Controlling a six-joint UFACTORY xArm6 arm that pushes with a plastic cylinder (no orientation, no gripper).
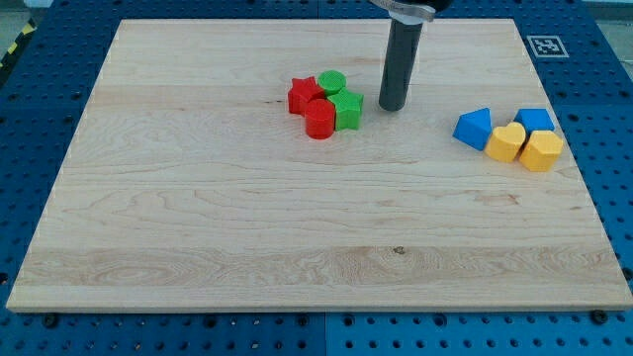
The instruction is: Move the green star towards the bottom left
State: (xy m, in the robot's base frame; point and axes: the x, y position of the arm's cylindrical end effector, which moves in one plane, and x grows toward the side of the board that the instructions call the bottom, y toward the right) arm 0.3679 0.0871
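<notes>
The green star (346,109) lies on the wooden board (247,218) a little above its middle. It touches a red round block (319,120) on its left and a green round block (331,83) above it. A red star (305,94) lies at the left of this cluster. My tip (393,106) stands on the board just to the right of the green star, a small gap apart from it. The dark rod rises from the tip to the view's top.
At the view's right lies a second cluster: a blue triangular block (475,128), a blue block (535,121), a yellow heart (507,142) and a yellow block (541,150). A printed marker tag (545,44) sits at the board's top right corner.
</notes>
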